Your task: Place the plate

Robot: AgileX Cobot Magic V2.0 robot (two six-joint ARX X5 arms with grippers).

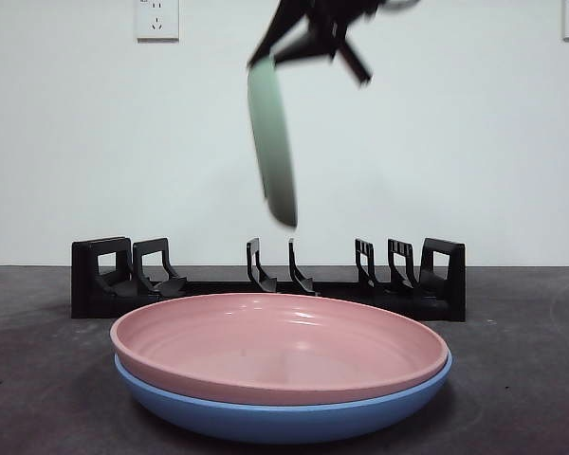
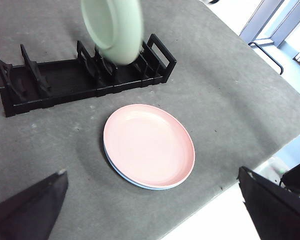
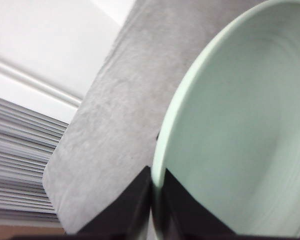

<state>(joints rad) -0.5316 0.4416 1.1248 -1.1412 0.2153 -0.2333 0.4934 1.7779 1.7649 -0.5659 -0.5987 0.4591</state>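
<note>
While it hangs nearly on edge, slightly tilted, the pale green round plate (image 1: 272,142) is pinched at its upper rim by the right gripper (image 3: 156,200), whose 2 black jaws are pressed onto the rim from both sides. It is carried in the air above the middle slots of the long black slotted plate rack (image 1: 266,280), apart from it. No plate is seen in the rack. Just in front of the rack, on the dark grey table (image 1: 522,379), a pink shallow plate (image 1: 280,346) is nested in a blue shallow plate (image 1: 284,417). The left gripper (image 2: 155,210) is spread wide, holding nothing, well back from the rack.
</note>
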